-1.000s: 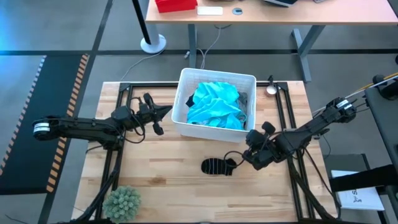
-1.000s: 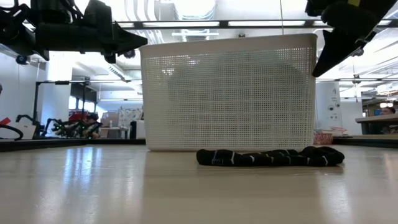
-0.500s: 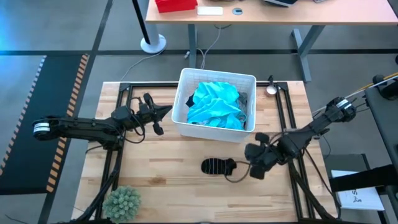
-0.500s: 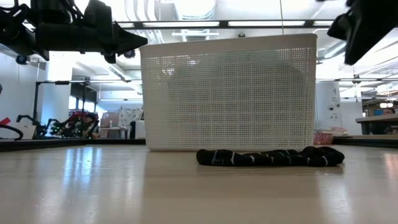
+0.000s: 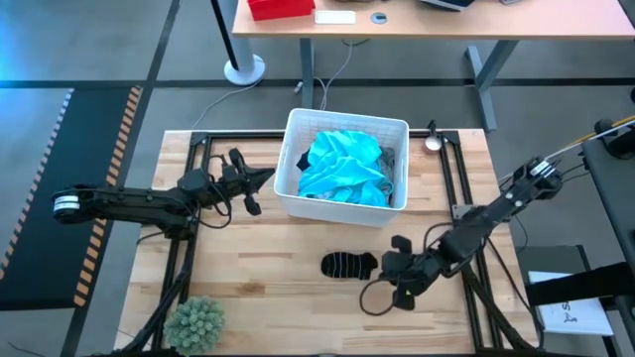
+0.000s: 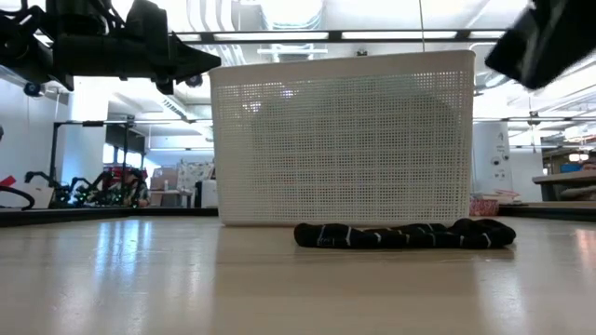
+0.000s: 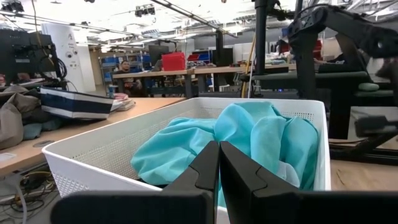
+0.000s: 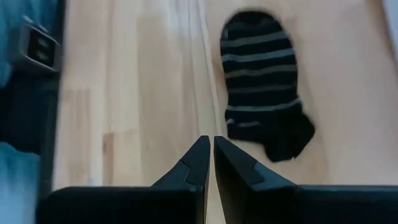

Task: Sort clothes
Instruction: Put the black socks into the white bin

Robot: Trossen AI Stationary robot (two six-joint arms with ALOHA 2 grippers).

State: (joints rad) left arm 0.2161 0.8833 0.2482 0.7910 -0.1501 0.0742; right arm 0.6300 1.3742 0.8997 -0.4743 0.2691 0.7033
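A dark striped sock [image 5: 347, 265] lies flat on the wooden table, in front of the white slotted basket [image 5: 347, 121]. A turquoise garment [image 5: 342, 164] fills the basket, with other clothes mostly hidden under it. My right gripper [image 5: 385, 266] is shut, tips downward above the table just right of the sock [image 8: 261, 93], and touches nothing. In its wrist view the fingertips [image 8: 208, 142] point at bare wood beside the sock. My left gripper [image 5: 268, 177] is shut and hangs level at the basket's left wall, facing the turquoise garment [image 7: 249, 137].
A fuzzy green plant ball [image 5: 195, 322] sits at the table's near left corner. Black frame rails [image 5: 193, 149] run along the table's left and right sides. A small round metal object [image 5: 434, 142] lies at the far right. Bare wood shows left of the sock.
My right gripper has moved toward the table's near edge, from beside the basket's near right corner to just right of the sock, and still slants down at the table. It has stayed shut. The sock has not moved.
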